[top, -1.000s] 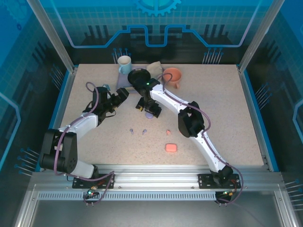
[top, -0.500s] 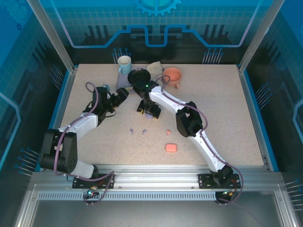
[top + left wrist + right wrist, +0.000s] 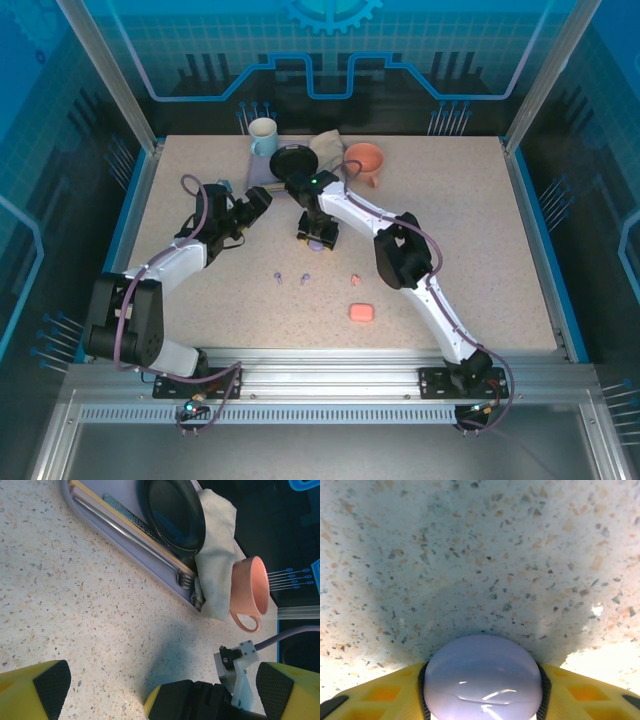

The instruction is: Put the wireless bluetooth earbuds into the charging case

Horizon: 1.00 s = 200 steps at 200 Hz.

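A lavender charging case (image 3: pixel 482 672), smooth and pebble-shaped with its lid down, sits between my right gripper's (image 3: pixel 482 695) yellow fingers (image 3: pixel 385 695), whose black pads press both its sides. From above, that gripper (image 3: pixel 316 238) points down over the case (image 3: pixel 319 245) at mid-table. Two lavender earbuds (image 3: pixel 278 275) (image 3: pixel 304 278) and one pink earbud (image 3: pixel 355 278) lie loose nearer the bases. A pink case (image 3: pixel 361 313) rests closer still. My left gripper (image 3: pixel 255 200) hovers open to the left, its wide-spread fingers (image 3: pixel 47 682) holding nothing.
At the back stand a light blue mug (image 3: pixel 263 133), a black plate (image 3: pixel 293 160) on a lavender tray (image 3: pixel 125 540) with cutlery, a folded cloth (image 3: pixel 215 555) and an orange cup (image 3: pixel 248 592). The right arm's wrist (image 3: pixel 200 700) crosses the left wrist view's bottom.
My right gripper has lowered slightly onto the lavender case and its fingers have closed in against it. The left arm has stayed still.
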Each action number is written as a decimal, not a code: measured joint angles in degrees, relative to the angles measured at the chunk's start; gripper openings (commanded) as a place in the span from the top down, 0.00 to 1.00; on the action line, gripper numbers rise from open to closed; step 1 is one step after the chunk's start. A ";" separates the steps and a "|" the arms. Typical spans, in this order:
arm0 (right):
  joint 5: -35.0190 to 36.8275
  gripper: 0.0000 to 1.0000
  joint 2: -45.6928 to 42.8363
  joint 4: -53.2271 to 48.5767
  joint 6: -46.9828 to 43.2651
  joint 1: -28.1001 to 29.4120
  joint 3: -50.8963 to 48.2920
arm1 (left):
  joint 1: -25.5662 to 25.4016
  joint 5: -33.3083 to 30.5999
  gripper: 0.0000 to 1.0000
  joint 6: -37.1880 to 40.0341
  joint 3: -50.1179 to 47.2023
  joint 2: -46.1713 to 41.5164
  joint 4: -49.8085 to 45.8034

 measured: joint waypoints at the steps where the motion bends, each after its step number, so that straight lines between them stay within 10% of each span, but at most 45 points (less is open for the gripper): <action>1: -0.09 0.52 -0.02 0.02 -0.02 0.00 0.00 | 0.00 0.04 0.01 0.00 0.00 0.00 -0.02; 200: -11.21 0.52 -0.61 16.72 4.28 -7.72 0.90 | -5.44 11.17 0.13 0.00 -6.40 14.75 22.71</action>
